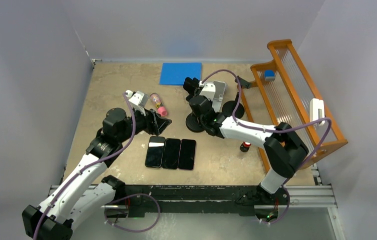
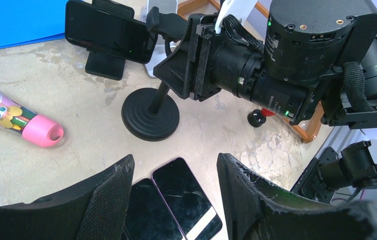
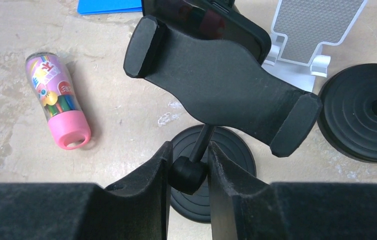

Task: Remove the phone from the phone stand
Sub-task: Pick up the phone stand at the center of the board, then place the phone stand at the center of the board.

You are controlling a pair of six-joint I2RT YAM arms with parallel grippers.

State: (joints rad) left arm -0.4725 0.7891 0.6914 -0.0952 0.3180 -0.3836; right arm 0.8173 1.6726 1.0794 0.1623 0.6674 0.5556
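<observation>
The writing in view was the print on the label of the pink-capped tube, a busy cartoon pattern with large characters that couldn't be read, and small print on the black arm. The phone sat sideways on a black folding stand, behind the empty cradle of the round-based stand. It was above and beyond the right gripper, not touching it. That gripper's fingers were pressed in on either side of the ball joint under the cradle, clamped on the stand and not on the phone. The left gripper hovered with its fingers well apart and nothing between them, over the near row of flat phones and short of the stand's round base. By count there were four phones: one on the folding stand and three lying face up side by side. There were four stands: the gripped one, a second black round-based stand just beside it, a white stand behind, and the black folding stand with the phone. There was one tube, one blue mat at the far edge and one orange rack to the right.
</observation>
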